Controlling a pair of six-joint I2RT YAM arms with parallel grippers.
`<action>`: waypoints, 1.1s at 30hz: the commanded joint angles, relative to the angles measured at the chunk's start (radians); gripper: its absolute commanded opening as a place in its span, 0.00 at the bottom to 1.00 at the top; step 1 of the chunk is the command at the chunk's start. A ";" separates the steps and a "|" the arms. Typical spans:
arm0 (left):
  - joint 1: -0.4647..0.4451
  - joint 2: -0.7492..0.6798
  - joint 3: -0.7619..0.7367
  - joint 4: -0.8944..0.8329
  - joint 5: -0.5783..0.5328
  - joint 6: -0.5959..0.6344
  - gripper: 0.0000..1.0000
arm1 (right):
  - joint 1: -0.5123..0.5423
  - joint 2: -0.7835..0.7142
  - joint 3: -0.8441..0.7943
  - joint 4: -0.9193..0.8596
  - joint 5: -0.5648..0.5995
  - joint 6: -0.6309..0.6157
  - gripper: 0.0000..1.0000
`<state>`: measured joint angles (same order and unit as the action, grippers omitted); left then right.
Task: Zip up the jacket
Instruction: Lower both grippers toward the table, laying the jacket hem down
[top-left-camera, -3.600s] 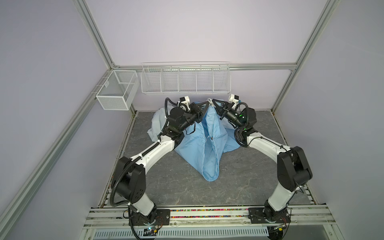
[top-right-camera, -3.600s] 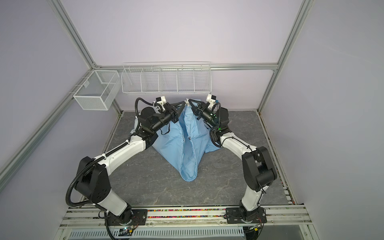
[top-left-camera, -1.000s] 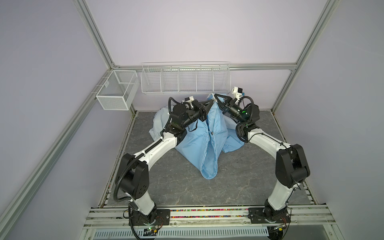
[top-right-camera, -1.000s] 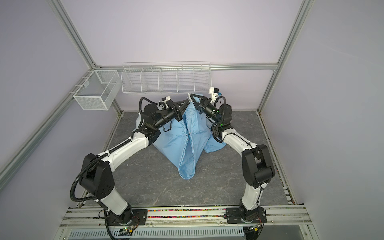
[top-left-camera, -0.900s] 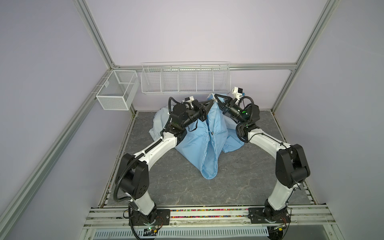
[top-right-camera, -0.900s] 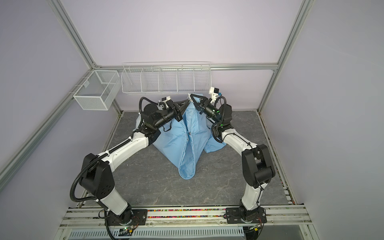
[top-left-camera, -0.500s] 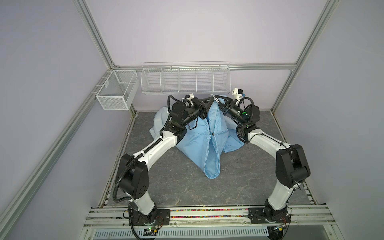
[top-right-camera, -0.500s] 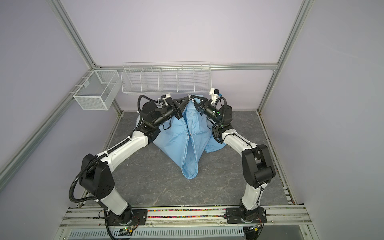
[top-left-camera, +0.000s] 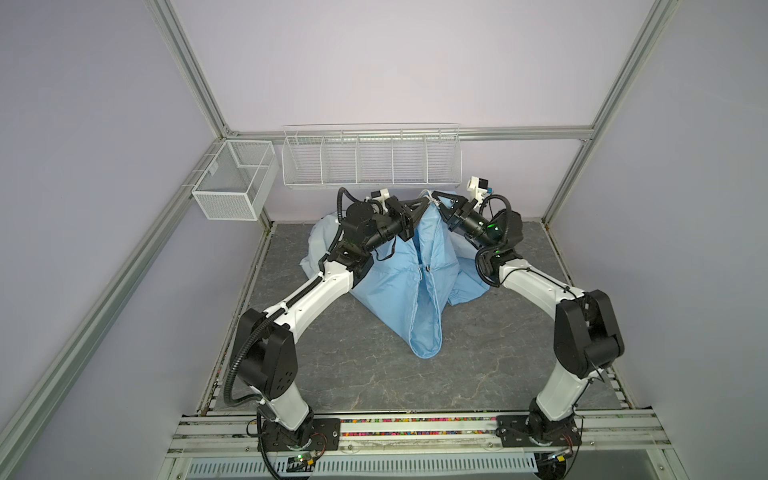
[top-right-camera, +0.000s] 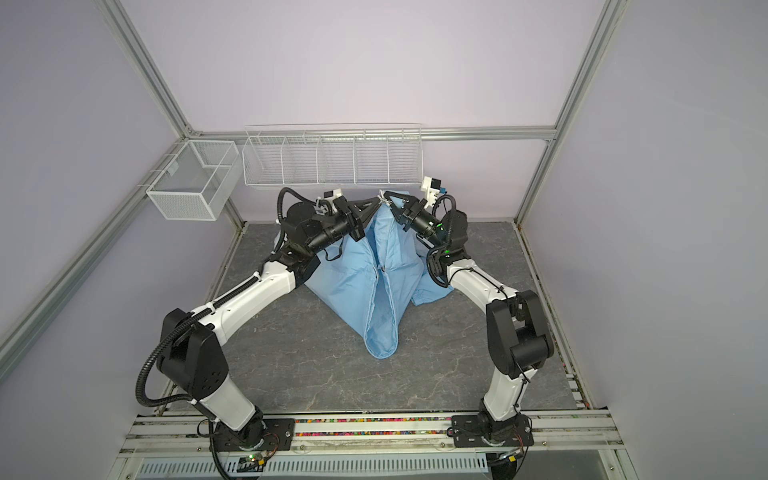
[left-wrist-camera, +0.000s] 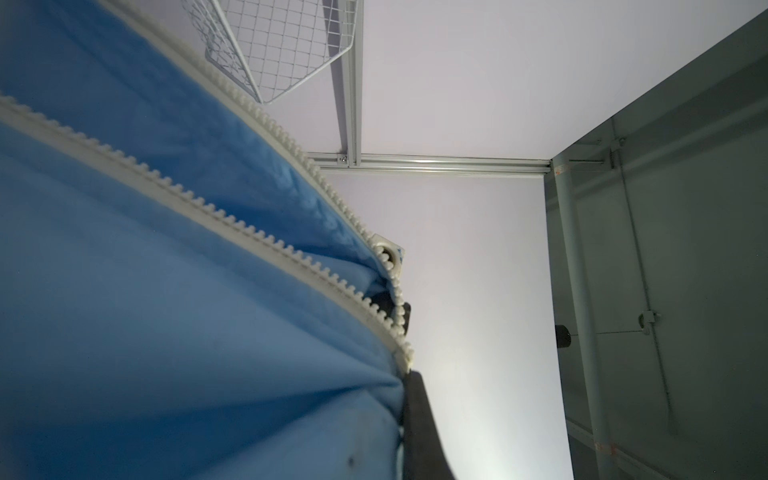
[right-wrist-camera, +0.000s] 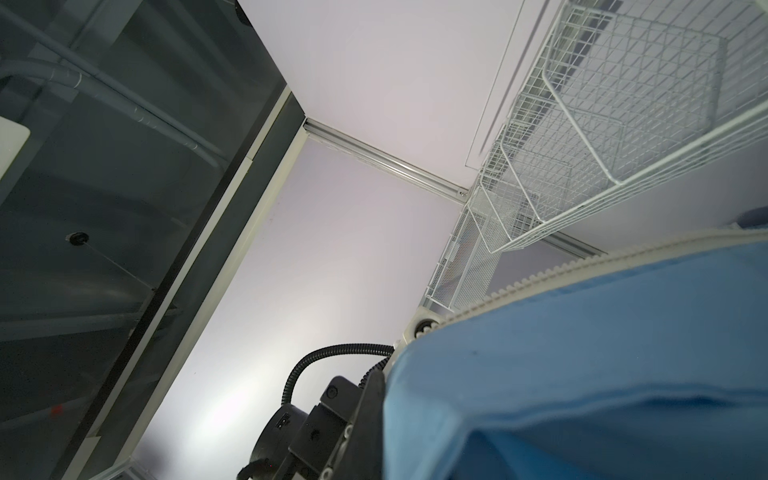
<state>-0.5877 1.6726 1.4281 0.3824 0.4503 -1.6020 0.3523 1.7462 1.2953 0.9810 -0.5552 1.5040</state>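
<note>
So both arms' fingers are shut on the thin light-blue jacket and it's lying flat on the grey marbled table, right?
Not flat. The thin light-blue jacket stands up like a tent, peaked where the left fingers and right fingers are shut on it. Only its lower edges rest on the grey marbled table. Both top views show it.

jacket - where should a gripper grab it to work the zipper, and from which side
Probably pinch the white toothed zipper edge near its raised end, not the loose blue cloth: the tape is a thin, firmer ridge for flat jaws. Come from each panel's outer side, as the left gripper and right gripper do, both shut on the jacket at its peak.
</note>
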 joint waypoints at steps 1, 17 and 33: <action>-0.010 -0.063 0.050 -0.105 0.073 0.099 0.00 | -0.024 -0.114 0.011 -0.144 0.011 -0.120 0.07; 0.030 -0.191 -0.126 -0.321 -0.017 0.329 0.00 | 0.003 -0.271 -0.019 -1.088 -0.014 -0.669 0.07; -0.091 -0.304 -0.552 -0.239 -0.138 0.351 0.00 | 0.156 -0.327 -0.556 -1.066 0.029 -0.760 0.07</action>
<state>-0.6746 1.4139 0.9123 0.0788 0.3603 -1.2472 0.5022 1.4490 0.7803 -0.0818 -0.5133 0.7834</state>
